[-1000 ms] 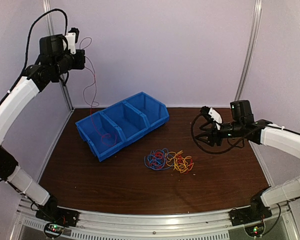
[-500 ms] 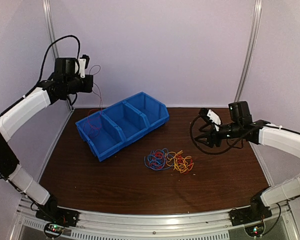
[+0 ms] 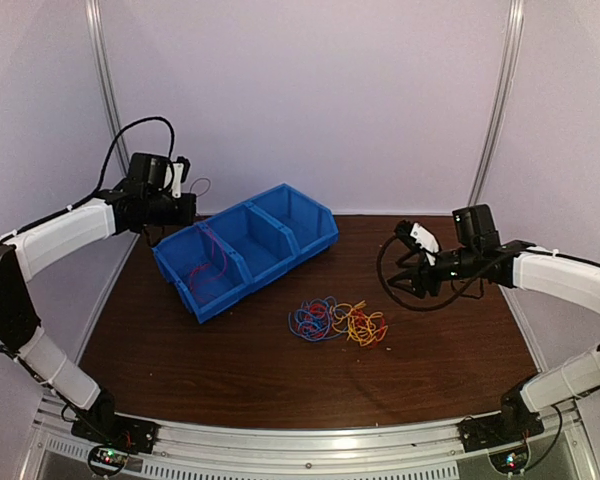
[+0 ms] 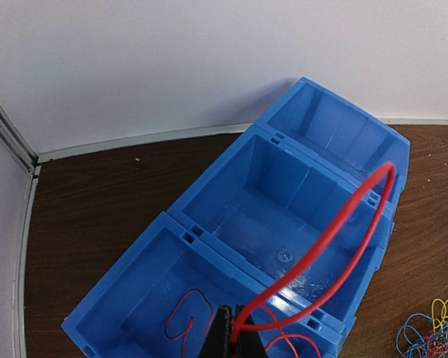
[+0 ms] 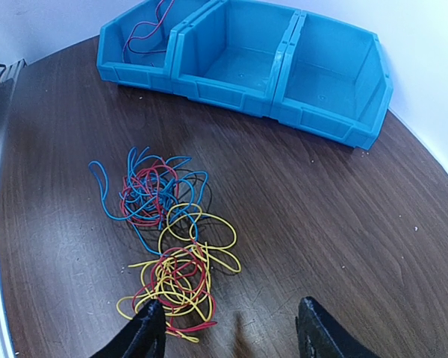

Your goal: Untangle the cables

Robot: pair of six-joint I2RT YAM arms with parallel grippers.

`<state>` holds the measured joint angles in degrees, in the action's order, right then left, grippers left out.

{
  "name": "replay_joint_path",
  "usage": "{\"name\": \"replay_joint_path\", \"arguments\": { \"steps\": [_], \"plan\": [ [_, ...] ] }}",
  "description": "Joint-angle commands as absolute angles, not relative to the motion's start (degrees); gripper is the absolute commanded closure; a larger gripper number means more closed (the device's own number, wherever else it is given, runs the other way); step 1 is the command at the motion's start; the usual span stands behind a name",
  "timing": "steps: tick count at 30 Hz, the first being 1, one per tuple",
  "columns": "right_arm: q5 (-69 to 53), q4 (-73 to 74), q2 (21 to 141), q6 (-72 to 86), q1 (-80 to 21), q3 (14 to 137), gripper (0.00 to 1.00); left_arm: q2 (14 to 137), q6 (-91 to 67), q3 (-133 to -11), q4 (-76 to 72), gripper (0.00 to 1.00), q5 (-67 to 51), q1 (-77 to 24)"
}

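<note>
we see: left gripper (image 4: 231, 339) pinching red cable (image 4: 336, 239), cable hanging into bin (image 3: 280, 195) end compartment | right gripper (image 5: 228, 328) spread | tangle (image 3: 337, 320) on table, ahead-left of right gripper, the nearer arm

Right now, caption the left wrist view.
Shut left gripper holds a red cable looped over the blue bin.

Blue three-compartment bin (image 3: 302, 248) on wooden table (image 3: 230, 370)
</note>
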<state>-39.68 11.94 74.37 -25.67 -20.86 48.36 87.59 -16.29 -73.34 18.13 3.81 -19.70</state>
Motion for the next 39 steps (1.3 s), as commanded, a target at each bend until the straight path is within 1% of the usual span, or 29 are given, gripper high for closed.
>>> {"name": "replay_joint_path", "arguments": {
  "steps": [1, 5, 13, 19, 24, 27, 32, 35, 39],
  "plan": [
    [-38.76, 12.07, 75.03, -26.61, -20.65, 48.07, 0.4, 88.42, -18.37, -71.92, 18.3, 1.0, 5.63, -19.51],
    [-38.86, 12.21, 75.06, -26.86, -20.64, 48.08, 0.4, 89.68, -18.3, -68.94, 18.69, 1.0, 6.24, -19.49],
    [-39.29, 12.5, 75.5, -27.16, -20.65, 48.25, 0.4, 95.66, -18.02, -69.99, 22.07, 1.0, 5.59, -19.51],
    [-39.38, 12.91, 75.26, -27.4, -20.61, 48.17, 0.4, 100.39, -17.95, -73.19, 26.33, 1.0, 5.77, -19.51],
    [-39.33, 13.01, 75.02, -27.51, -20.66, 48.16, 0.4, 100.68, -17.74, -73.2, 28.32, 1.0, 3.68, -19.51],
    [-39.46, 13.01, 75.25, -27.6, -20.68, 48.23, 0.39, 99.45, -17.58, -73.21, 28.94, 0.78, 3.0, -19.51],
    [-39.73, 13.26, 75.76, -27.69, -20.74, 48.43, 0.39, 94.93, -17.31, -74.04, 29.74, 0.56, 2.22, -19.53],
    [-39.66, 13.24, 75.92, -27.77, -20.74, 48.42, 0.39, 91.85, -16.84, -75.01, 30.19, 0.49, 1.2, -19.53],
    [-39.43, 13.25, 76.09, -27.77, -20.73, 48.43, 0.39, 88.23, -15.2, -77.77, 30.21, 0.45, -2.4, -19.72]
  ]
}}
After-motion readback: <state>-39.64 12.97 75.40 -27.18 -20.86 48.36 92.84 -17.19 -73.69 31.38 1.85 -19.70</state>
